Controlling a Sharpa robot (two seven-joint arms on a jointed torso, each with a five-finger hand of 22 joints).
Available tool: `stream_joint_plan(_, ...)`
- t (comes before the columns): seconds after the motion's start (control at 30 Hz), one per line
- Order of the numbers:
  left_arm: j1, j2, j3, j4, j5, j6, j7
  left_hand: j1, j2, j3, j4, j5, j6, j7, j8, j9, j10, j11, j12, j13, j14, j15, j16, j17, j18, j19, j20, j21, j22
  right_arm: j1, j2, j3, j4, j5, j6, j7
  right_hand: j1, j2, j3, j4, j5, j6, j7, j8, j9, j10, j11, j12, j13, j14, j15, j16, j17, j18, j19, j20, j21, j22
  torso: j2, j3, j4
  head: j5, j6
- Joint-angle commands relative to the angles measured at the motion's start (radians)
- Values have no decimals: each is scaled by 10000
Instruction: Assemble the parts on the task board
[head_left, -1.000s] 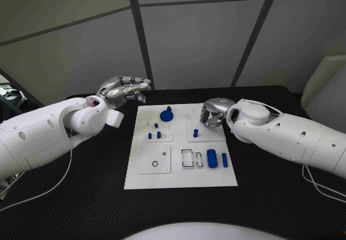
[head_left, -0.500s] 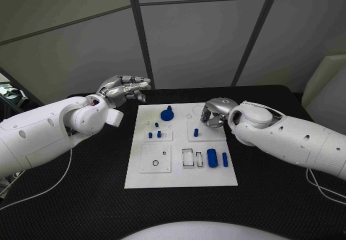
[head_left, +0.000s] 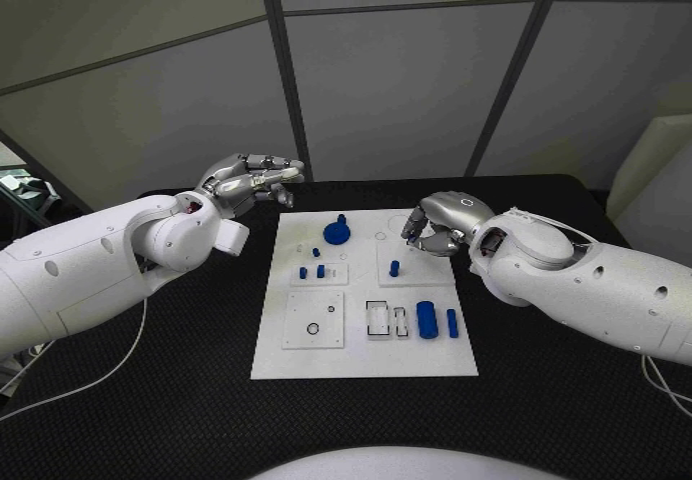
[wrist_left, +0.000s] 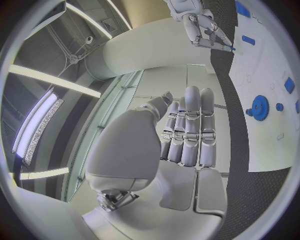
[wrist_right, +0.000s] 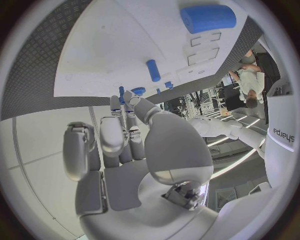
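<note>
Two silver hands are up at the far end of the white rectangular task board (head_left: 361, 350), which sits in the middle of the black table (head_left: 144, 400). Left hand (head_left: 253, 180) hovers off the board's far left corner, fingers together and loosely curled, holding nothing. Right hand (head_left: 437, 222) is over the far right part, fingers curled down beside a short blue peg (head_left: 394, 268); can't tell if it's pinching anything. Blue gear-shaped part (head_left: 338, 232) stands near the far edge, blue cylinder (head_left: 426, 318) lies further back toward the robot.
</note>
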Motion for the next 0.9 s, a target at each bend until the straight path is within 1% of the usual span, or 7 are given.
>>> stream_joint_plan(0.03,14,47,5,-41,-4,126,15,16,58,15,-60,-41,16,56,-49,14,-62,-25,-42,9,-34,-8,-66,-13,-123,-61,-4,-37,-9,22,-26,25,515,427,-509,116,-3,-101,97,3,-24,15,81,-57,-16,93,-37,-50,-1,209,-57,57,-4,-73,403,-22,42,1470,11,4,-8,131,7)
stream_joint_plan(0.3,18,271,-3,-203,-4,173,9,14,53,11,-67,-46,10,59,-55,15,-68,-21,-45,12,-35,-6,-76,-18,-123,-60,-2,-45,-14,16,543,21,1090,691,-277,307,-37,-144,172,24,-27,-14,101,-102,-17,49,-15,-82,-10,202,-44,59,-36,-69,394,-13,35,1460,1,-17,40,432,-26)
stream_joint_plan(0.4,22,361,-12,-280,-4,188,5,14,54,10,-68,-48,7,60,-58,15,-70,-20,-46,13,-36,-5,-80,-19,-123,-60,-1,-48,-16,-64,888,-7,1132,716,-130,383,-47,-155,194,29,-31,-25,105,-117,-18,33,-9,-89,-13,200,-40,57,-49,-68,392,-9,32,1457,13,-17,13,725,-86)
stream_joint_plan(0.5,33,443,-49,-337,-4,192,-1,13,55,9,-70,-49,4,59,-60,15,-73,-18,-48,14,-37,-3,-84,-21,-124,-61,0,-51,-18,-196,1225,-42,1103,689,50,441,-53,-159,215,34,-33,-33,109,-129,-18,21,-4,-93,-15,199,-36,63,-50,-69,393,-6,36,1462,19,-22,-5,933,-144)
stream_joint_plan(0.57,44,492,-82,-357,-4,199,-5,13,55,9,-70,-49,4,59,-60,15,-73,-18,-48,14,-37,-3,-84,-21,-124,-61,0,-51,-18,-272,1404,-131,1048,652,158,466,-59,-164,241,38,-34,-42,114,-143,-19,5,1,-97,-18,196,-31,60,-65,-67,388,-2,30,1455,20,-22,19,1000,-188)
stream_joint_plan(0.73,74,585,-138,-380,-4,200,-16,12,55,9,-71,-51,1,58,-63,16,-76,-18,-50,15,-40,-1,-89,-23,-124,-61,1,-55,-20,-415,1765,-334,800,520,467,451,-63,-170,266,41,-37,-54,119,-158,-20,-12,7,-100,-22,194,-27,61,-75,-69,391,2,36,1462,26,-36,17,1216,-287)
stream_joint_plan(0.9,99,655,-165,-390,-4,191,-20,12,55,9,-71,-51,1,58,-63,16,-76,-18,-50,15,-40,-1,-89,-23,-124,-61,1,-55,-20,-535,2005,-465,563,368,745,381,-68,-173,279,45,-39,-60,123,-166,-20,-21,11,-101,-23,193,-25,65,-75,-70,393,4,40,1468,24,-26,15,1351,-407)
